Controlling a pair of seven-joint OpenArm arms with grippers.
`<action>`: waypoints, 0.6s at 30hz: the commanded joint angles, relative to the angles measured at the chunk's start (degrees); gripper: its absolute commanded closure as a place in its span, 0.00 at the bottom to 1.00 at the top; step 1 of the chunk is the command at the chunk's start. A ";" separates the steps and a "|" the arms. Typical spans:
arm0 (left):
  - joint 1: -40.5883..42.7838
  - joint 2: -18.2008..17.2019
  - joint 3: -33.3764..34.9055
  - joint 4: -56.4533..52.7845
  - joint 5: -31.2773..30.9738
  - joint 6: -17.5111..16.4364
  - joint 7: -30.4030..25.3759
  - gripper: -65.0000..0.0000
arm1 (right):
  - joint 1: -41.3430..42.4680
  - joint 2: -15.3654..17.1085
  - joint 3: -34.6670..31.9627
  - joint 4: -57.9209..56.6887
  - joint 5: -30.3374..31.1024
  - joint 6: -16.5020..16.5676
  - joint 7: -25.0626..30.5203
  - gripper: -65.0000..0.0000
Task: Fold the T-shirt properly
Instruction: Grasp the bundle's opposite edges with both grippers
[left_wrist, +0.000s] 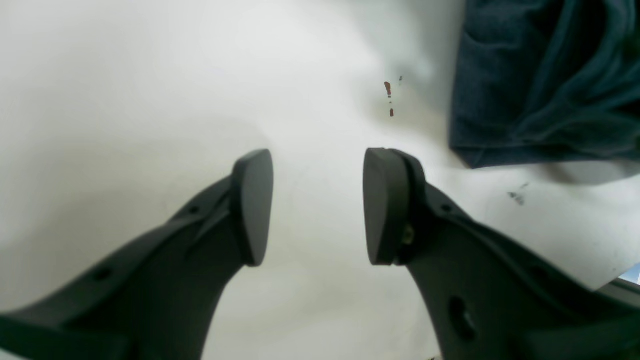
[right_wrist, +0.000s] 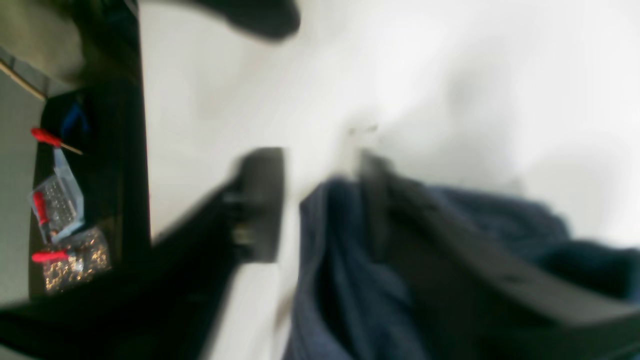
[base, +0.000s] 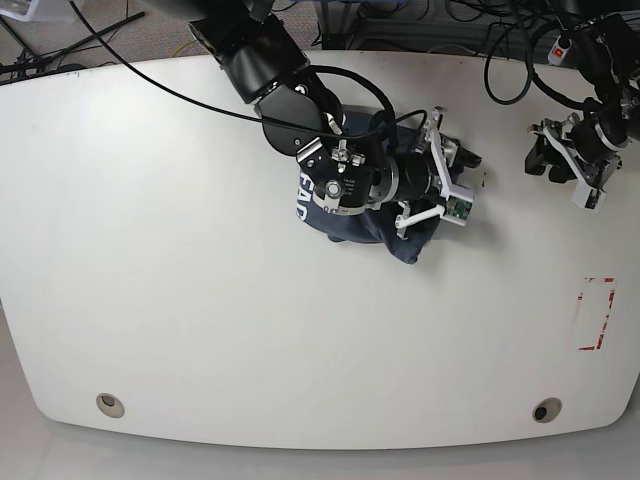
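Note:
The dark navy T-shirt (base: 345, 222) lies bunched in a compact bundle at the middle of the white table (base: 180, 250), with part of its white lettering showing at its left end. My right gripper (base: 472, 168) reaches across the bundle to its right edge. In the blurred right wrist view its fingers (right_wrist: 260, 200) stand apart, and the navy cloth (right_wrist: 345, 270) lies against and under the right-hand one. My left gripper (left_wrist: 317, 205) hovers open over bare table with nothing in it, and a corner of the T-shirt (left_wrist: 540, 80) shows at the upper right. In the base view the left gripper (base: 548, 160) sits well right of the shirt.
A red tape rectangle (base: 597, 313) marks the table at the right. Two round holes (base: 110, 404) (base: 546, 410) sit near the front edge. Small red specks (left_wrist: 388, 90) dot the table. Red-handled tools (right_wrist: 50, 200) lie beyond the table edge. Cables run along the back.

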 joint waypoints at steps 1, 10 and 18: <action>-0.41 -1.07 1.08 1.06 -0.84 -0.08 -1.05 0.59 | 2.12 -1.06 1.54 2.69 4.24 -3.04 2.86 0.38; -2.25 -0.89 9.52 8.36 -0.75 -0.08 -1.05 0.59 | 2.65 4.91 13.15 8.75 15.75 -3.65 2.69 0.41; -2.87 -0.81 19.71 13.89 -0.84 -0.08 -1.05 0.59 | -0.07 15.90 16.40 10.42 26.39 -3.65 1.02 0.70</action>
